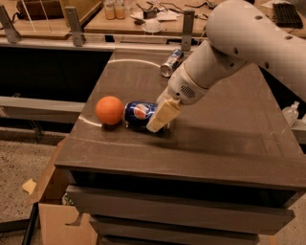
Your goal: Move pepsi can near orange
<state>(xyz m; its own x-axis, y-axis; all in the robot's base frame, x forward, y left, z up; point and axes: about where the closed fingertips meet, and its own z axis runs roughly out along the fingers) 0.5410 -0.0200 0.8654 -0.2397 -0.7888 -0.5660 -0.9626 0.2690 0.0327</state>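
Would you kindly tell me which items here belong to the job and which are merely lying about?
Job in hand:
- pepsi can, on its side beside the orange
- tool, at the can's end away from the orange
- table carrying them

Lying about:
- slim silver can, on its side near the table's far edge
- cardboard box on the floor

Taking the gripper [160,122] at the front middle of the dark table [229,143] as centre: a slim silver-and-blue can [171,62] lies on its side at twelve o'clock, near the far edge. At eleven, jars [114,8] on a wooden bench. Keyboard [287,14] at one o'clock, clear bottle [290,114] at three, off the table. Cardboard box [57,225] on the floor at seven.
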